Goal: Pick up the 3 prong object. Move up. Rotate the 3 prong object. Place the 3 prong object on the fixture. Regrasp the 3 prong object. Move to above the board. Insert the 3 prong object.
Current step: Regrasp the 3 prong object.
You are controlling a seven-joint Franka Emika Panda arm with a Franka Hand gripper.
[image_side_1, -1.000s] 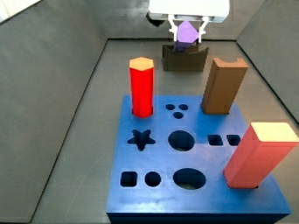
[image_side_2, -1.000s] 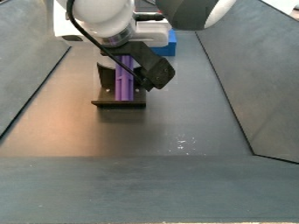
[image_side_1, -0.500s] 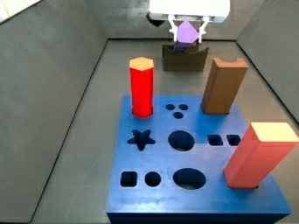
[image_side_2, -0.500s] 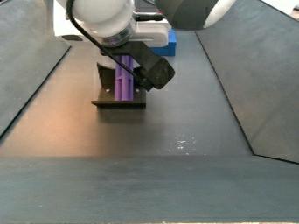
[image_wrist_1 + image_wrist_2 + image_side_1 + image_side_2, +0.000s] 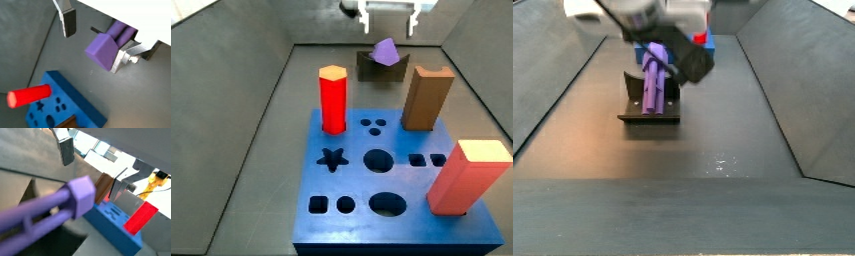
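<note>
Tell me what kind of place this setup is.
Probably a robot test cell for peg insertion: grey walls enclose a dark floor, with a blue board of shaped holes, a fixture holding the 3 prong object, and the open gripper above it.

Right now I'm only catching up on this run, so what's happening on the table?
The gripper hangs open above the fixture at the far end, holding nothing. The purple 3 prong object rests on the fixture, apart from the fingers, and looks tilted in a side view. On the blue board stand a red peg, a brown block and a salmon block.
</note>
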